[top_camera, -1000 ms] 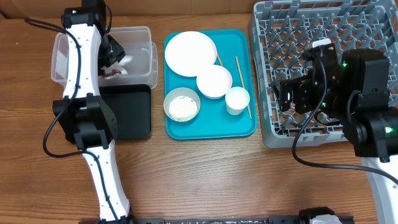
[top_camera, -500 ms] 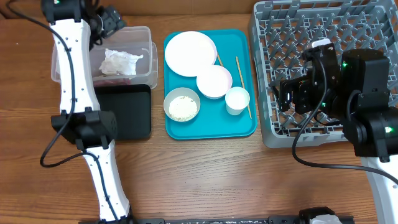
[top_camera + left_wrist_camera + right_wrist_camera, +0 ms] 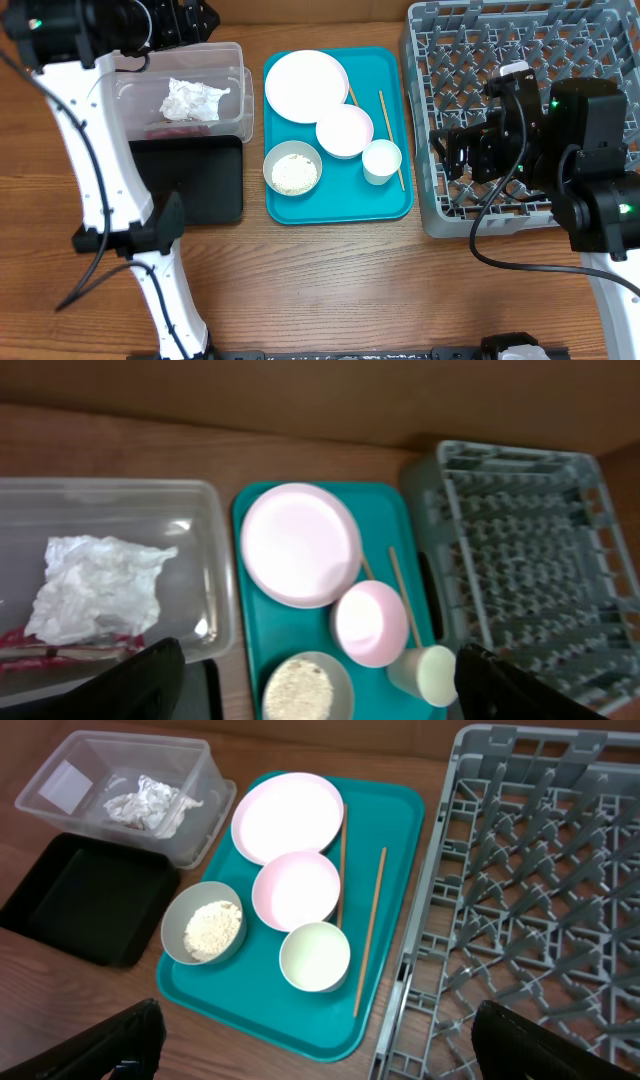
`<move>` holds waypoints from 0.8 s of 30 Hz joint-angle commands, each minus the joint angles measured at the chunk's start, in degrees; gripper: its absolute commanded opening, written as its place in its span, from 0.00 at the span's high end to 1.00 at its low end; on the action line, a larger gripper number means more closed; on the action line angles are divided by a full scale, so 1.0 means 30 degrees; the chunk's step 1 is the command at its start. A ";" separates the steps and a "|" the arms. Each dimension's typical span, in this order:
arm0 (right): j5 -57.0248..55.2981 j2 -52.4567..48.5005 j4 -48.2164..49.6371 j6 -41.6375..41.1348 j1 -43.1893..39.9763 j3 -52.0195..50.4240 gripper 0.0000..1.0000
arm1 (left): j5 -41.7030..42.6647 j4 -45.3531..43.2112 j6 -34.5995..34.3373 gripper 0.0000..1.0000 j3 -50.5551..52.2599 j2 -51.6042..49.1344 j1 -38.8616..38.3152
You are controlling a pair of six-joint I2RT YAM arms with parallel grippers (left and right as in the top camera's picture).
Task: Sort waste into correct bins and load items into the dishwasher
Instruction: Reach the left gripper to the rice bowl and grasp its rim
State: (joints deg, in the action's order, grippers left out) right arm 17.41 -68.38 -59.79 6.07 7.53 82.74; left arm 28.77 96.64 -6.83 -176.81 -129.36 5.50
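Note:
The crumpled white tissue (image 3: 193, 98) lies in the clear tub (image 3: 236, 60), with reddish scraps (image 3: 40, 642) beside it. The black tray (image 3: 205, 180) sits in front of the tub. On the teal tray (image 3: 340, 205) are the white plate (image 3: 306, 86), an empty bowl (image 3: 344, 130), a bowl of rice (image 3: 292, 172), the cup (image 3: 381, 160) and two chopsticks (image 3: 391, 140). My left gripper (image 3: 190, 18) is open and empty, high over the tub's far edge. My right gripper (image 3: 455, 150) is open and empty over the left part of the grey dish rack (image 3: 560, 40).
The left arm's white links (image 3: 90, 150) stretch over the table's left side, partly above the tub and black tray. The teal tray stands between the tub and the rack. Bare wood table lies in front (image 3: 350, 290).
My left gripper has let go of the tissue in the tub and has risen back and away from it. The right arm has barely moved.

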 commanded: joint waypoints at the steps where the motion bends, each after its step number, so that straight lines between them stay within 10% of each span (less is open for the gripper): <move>1: 0.0182 0.0678 0.0007 -0.0270 0.0036 0.0590 0.00 | 0.0656 0.0058 0.0656 0.12 0.1654 0.3417 -0.0984; 14: -0.3905 0.1253 -0.0911 -0.4619 -0.2718 0.0590 0.00 | -0.6091 -0.0605 0.0721 0.21 1.6269 0.7825 -0.7737; 24: -0.3432 0.1231 -0.2164 -0.4444 -0.4379 0.0583 0.00 | -0.6892 -0.8488 0.3177 0.42 2.5281 0.6827 -1.0630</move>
State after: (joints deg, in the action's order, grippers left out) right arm 7.25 -65.41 -66.17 -6.50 -5.37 82.85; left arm 9.98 73.80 -1.26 -105.30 -107.90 -24.58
